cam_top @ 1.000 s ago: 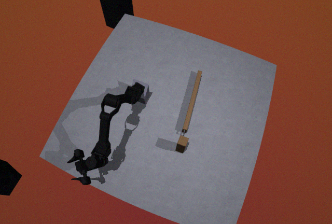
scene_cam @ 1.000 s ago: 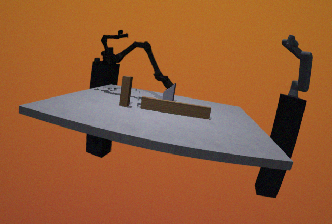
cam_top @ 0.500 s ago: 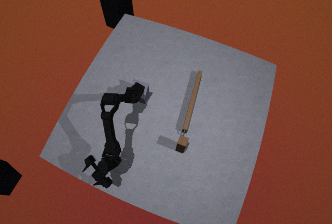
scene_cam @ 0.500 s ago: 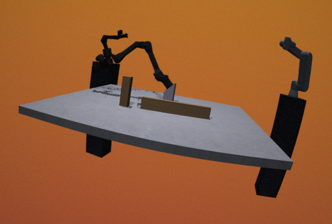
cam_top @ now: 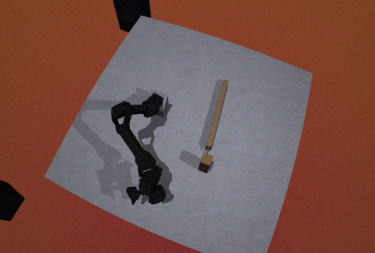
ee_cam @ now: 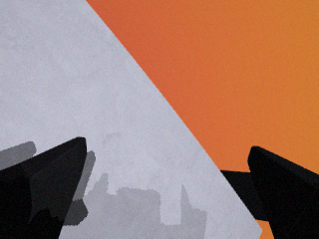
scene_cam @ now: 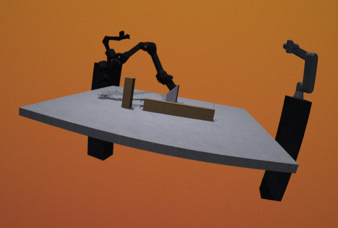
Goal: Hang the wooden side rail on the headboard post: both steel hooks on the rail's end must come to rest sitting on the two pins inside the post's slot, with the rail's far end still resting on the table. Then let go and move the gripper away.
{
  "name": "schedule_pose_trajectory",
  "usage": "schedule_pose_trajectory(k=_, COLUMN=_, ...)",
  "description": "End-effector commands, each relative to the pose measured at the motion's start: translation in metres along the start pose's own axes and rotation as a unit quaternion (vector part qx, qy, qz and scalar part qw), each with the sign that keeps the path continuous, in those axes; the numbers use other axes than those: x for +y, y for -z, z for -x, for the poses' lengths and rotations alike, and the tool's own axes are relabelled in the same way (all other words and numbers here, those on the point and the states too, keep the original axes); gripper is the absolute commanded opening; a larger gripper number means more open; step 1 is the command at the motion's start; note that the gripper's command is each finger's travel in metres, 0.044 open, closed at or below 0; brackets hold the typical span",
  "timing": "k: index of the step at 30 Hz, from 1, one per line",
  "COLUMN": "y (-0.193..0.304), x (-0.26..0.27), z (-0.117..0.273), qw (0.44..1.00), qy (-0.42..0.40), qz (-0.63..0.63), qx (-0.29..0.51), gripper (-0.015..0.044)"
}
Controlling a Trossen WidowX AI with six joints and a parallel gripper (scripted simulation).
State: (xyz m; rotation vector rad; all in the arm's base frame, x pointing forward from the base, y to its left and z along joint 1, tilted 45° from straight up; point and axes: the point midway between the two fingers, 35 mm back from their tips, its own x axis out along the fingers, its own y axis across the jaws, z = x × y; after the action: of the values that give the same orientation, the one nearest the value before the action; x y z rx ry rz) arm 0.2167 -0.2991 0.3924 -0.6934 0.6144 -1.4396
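Note:
The wooden side rail (cam_top: 217, 113) (scene_cam: 178, 109) stands on its long narrow edge on the table. Its steel hooks (cam_top: 207, 150) point towards the headboard post, with a small gap between rail and post. The post (cam_top: 205, 163) (scene_cam: 128, 93) stands upright. Its slot and pins are hidden. My gripper (cam_top: 143, 202) (ee_cam: 171, 151) is open and empty, with its fingers wide apart. It is in the air near the table edge on the arm's side, left of the post and lower in the top view, well away from post and rail. Neither shows in the wrist view.
The arm's base is on a pale wedge-shaped mount (cam_top: 164, 105) (scene_cam: 172, 95), left of the rail in the top view. Black pedestals (cam_top: 130, 2) (cam_top: 9, 201) (scene_cam: 294, 127) stand outside the table (cam_top: 257, 153) (scene_cam: 190, 132) (ee_cam: 65, 90). Other arms top the pedestals in the exterior view.

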Motion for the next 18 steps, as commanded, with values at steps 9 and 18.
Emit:
schedule_pose_trajectory(k=9, y=-0.025, x=0.120, z=0.105, qw=0.900, qy=-0.142, qz=0.382, qx=-0.156, gripper=0.0440)
schedule_pose_trajectory(k=18, y=-0.016, x=0.183, z=0.202, qw=0.696, qy=-0.146, qz=0.630, qx=-0.313, gripper=0.0440)
